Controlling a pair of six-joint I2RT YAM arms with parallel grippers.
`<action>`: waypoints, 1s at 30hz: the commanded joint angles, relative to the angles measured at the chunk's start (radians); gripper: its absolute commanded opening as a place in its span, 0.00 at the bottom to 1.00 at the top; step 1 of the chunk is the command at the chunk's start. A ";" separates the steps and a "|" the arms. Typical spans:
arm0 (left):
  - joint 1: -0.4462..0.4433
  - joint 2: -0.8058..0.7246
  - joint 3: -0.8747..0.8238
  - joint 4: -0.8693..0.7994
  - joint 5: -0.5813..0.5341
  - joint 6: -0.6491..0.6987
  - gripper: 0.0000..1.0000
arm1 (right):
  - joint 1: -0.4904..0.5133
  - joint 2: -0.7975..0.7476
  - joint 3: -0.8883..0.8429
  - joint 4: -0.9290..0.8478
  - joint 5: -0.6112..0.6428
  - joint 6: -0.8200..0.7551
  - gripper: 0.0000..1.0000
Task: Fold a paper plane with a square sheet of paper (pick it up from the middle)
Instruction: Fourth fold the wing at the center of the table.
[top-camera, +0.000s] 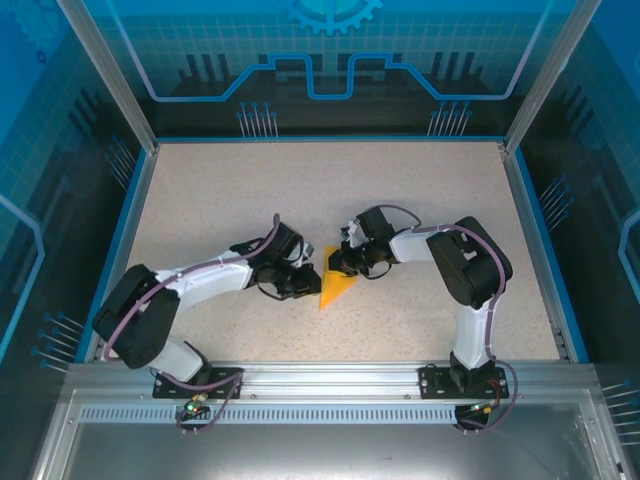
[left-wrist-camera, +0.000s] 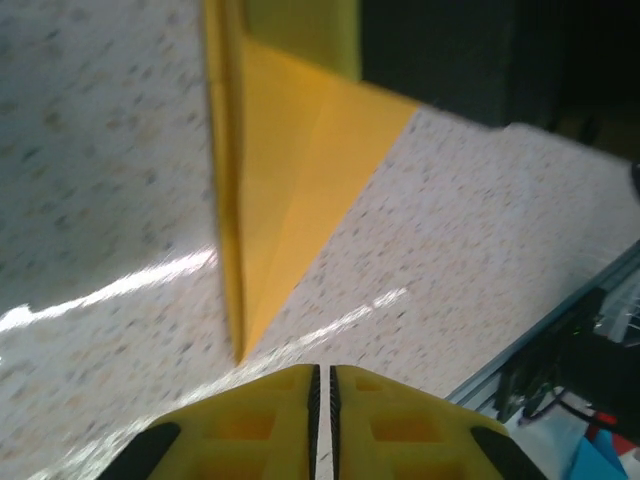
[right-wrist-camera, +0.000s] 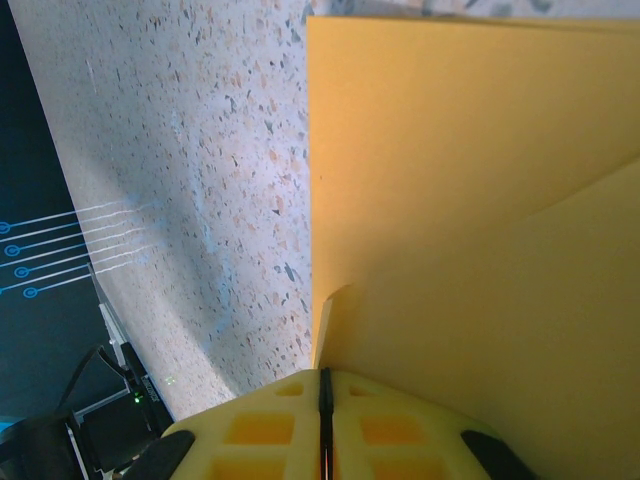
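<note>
The square sheet of paper (top-camera: 335, 290) is orange-yellow and folded into a narrow pointed wedge. It lies on the speckled table between the two arms, its tip toward the near edge. My right gripper (top-camera: 337, 263) sits at its far, wide end. In the right wrist view the gripper (right-wrist-camera: 323, 375) is shut, and a raised edge of the paper (right-wrist-camera: 480, 200) runs into the seam between its jaws. My left gripper (top-camera: 308, 283) is just left of the wedge. In the left wrist view it (left-wrist-camera: 322, 372) is slightly open with only a narrow gap, holding nothing, and the paper's tip (left-wrist-camera: 290, 170) lies just ahead of it.
The speckled table (top-camera: 330, 190) is bounded by a blue rim (top-camera: 134, 210) on the left, right and far sides. An aluminium rail (top-camera: 330, 378) carrying both arm bases runs along the near edge.
</note>
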 joint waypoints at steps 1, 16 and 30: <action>0.007 0.070 0.053 0.144 0.083 -0.050 0.13 | 0.002 0.080 -0.039 -0.085 0.103 -0.008 0.10; 0.010 0.264 -0.028 0.228 0.085 -0.091 0.08 | 0.000 0.082 -0.038 -0.091 0.102 -0.012 0.10; 0.012 0.212 -0.147 0.241 0.096 -0.093 0.09 | -0.004 0.078 -0.041 -0.097 0.106 -0.013 0.10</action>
